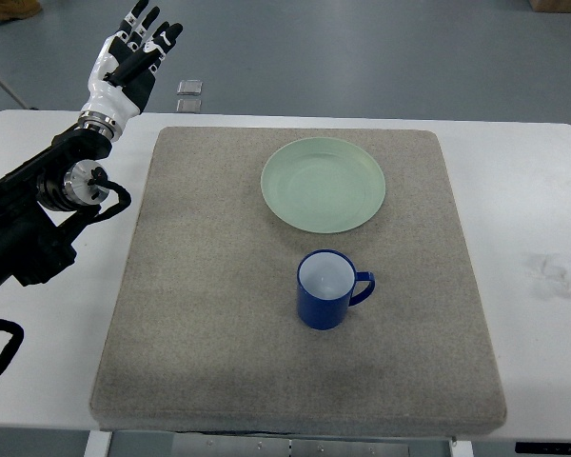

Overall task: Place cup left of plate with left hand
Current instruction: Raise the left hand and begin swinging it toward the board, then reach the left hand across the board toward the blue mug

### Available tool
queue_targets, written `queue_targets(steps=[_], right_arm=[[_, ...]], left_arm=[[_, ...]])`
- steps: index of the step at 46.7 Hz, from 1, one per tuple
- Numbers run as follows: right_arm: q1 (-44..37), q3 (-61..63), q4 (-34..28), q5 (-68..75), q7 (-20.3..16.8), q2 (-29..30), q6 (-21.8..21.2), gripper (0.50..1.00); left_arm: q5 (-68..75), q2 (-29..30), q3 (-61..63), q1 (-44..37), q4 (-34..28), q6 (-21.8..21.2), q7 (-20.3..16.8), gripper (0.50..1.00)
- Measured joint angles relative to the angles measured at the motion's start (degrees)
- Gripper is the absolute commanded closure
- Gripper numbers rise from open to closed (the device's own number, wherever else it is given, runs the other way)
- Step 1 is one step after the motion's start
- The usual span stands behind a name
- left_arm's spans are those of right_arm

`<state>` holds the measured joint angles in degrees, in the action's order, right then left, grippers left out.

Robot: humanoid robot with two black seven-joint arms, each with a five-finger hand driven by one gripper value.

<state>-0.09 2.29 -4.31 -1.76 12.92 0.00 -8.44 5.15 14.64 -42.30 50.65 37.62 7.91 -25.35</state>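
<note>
One left hand (pixel 133 52) raised, fingers spread.

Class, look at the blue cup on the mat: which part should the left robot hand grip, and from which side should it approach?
Probably the blue cup by its body, from the picture's left. It stands upright with the handle pointing right, leaving the left wall bare, and the left robot hand enters from that side.

Plate (pixel 323 184) toward the mat's (pixel 209 314) far side, cup (pixel 326 288) upright just nearer; mat on table (pixel 542 171); left hand (pixel 133 52) raised beyond far-left corner
</note>
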Motion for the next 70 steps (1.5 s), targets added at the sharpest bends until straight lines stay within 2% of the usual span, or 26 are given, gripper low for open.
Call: queue_targets(steps=[20, 30, 44, 56, 63, 70], right_arm=[[0.00, 0.00, 0.00, 0.00, 0.00, 0.00, 0.00, 0.568], [0.00, 0.00, 0.00, 0.00, 0.00, 0.00, 0.00, 0.568], [0.00, 0.00, 0.01, 0.00, 0.00, 0.00, 0.00, 0.568], [0.00, 0.00, 0.01, 0.00, 0.00, 0.00, 0.00, 0.568], [-0.01, 0.00, 0.01, 0.00, 0.00, 0.00, 0.00, 0.568], [0.01, 0.00, 0.01, 0.00, 0.00, 0.00, 0.00, 0.568]], left_arm=[[-0.28, 0.02, -0.02, -0.36, 0.00, 0.50, -0.23, 0.504], [0.48, 0.32, 1.84, -0.82, 2.54, 6.10, 0.11, 0.506], [5.23, 4.67, 15.40, -0.68, 11.54, 8.37, 0.14, 0.506], [11.88, 10.42, 18.99, -0.87, 19.23, 11.60, 0.12, 0.506], [16.22, 14.24, 19.78, -2.39, 22.86, 15.89, 0.11, 0.506], [19.70, 17.22, 20.07, -4.03, 23.56, 21.29, 0.11, 0.506]])
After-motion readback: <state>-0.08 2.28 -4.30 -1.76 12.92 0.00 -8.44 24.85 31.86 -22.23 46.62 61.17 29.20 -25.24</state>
